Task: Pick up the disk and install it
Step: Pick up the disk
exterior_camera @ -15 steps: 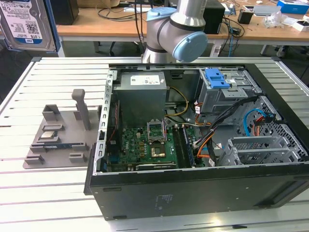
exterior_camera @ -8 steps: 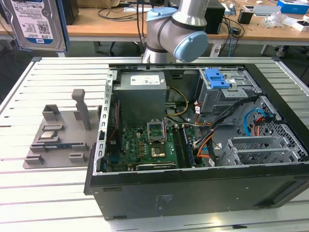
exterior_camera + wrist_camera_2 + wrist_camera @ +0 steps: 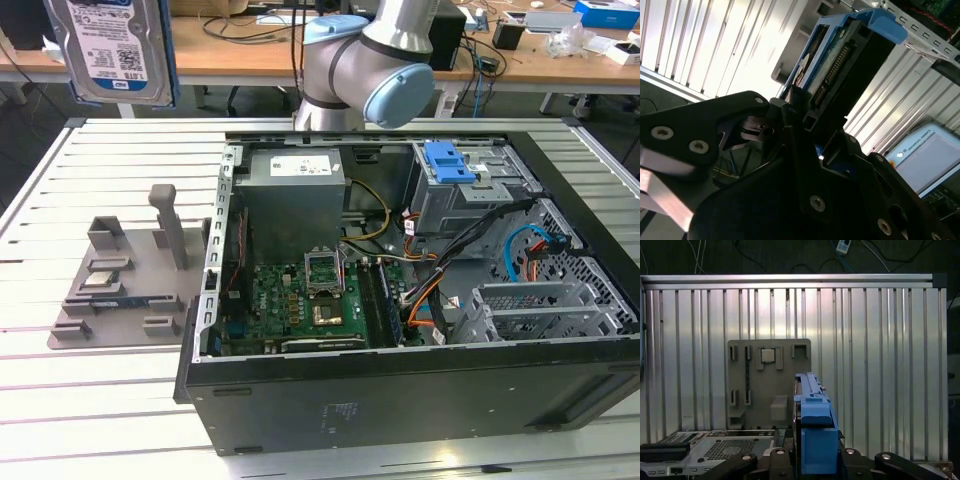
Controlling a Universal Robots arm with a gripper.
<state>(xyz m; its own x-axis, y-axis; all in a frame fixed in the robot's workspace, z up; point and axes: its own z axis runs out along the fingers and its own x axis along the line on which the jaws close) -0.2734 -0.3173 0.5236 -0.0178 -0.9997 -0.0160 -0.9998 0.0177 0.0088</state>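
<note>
Over on the exterior view's left, you have the disk [image 3: 108,50] up high, well above the slatted desk [image 3: 120,160]. Its white-and-blue label faces the camera and the blue frame shows along one edge. Below it the grey holder plate [image 3: 125,290] lies on the slats, just beside the open computer case [image 3: 400,400]. Moving across, inside the case you see the grey power-supply box [image 3: 295,185] with the green motherboard [image 3: 310,300] in front of it, and the arm [image 3: 370,60] rises behind the case. Farther toward the exterior view's right, a blue latch piece [image 3: 448,160] sits on top of the drive cage [image 3: 470,200]. In the first wrist view your pincer [image 3: 812,456] is clamped on the disk. Its black fingers [image 3: 852,462] press in from either side of the blue frame, and the drive stands edge-on between them. The drive hangs over the desk with the holder plate lying beyond it.
</note>
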